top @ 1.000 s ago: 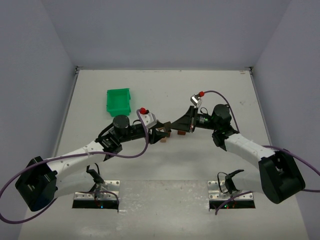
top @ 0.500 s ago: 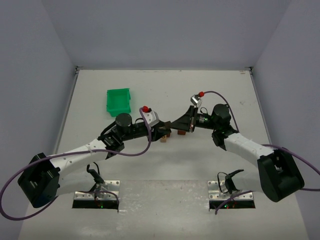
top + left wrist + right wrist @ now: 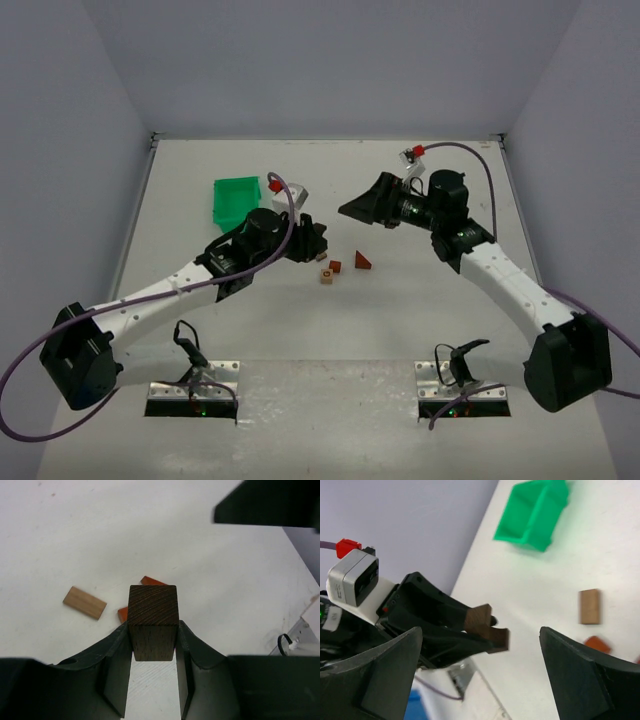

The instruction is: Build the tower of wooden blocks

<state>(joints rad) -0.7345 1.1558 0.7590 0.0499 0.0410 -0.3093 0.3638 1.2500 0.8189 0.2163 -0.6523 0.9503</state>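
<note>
My left gripper [image 3: 316, 241] is shut on a dark brown wooden block [image 3: 152, 621], which stands up between the jaws above the table. Below it lie a flat tan piece [image 3: 85, 602] and small reddish pieces [image 3: 151, 581]. From above, the tan piece [image 3: 326, 276], a small reddish piece [image 3: 335, 266] and a reddish wedge [image 3: 362, 260] lie loose and apart at mid-table. My right gripper [image 3: 351, 210] hangs open and empty, raised just behind them. Its wrist view looks between its fingers [image 3: 375, 675] at the held block [image 3: 487, 626].
A green plastic bin [image 3: 238, 200] stands at the back left, just beyond the left arm. The two grippers face each other closely over the middle of the table. Both arm bases [image 3: 195, 395] sit at the near edge.
My right gripper has opened and drawn back and up from the pieces, leaving the wedge on the table. My left gripper has moved away toward the back with the dark block.
</note>
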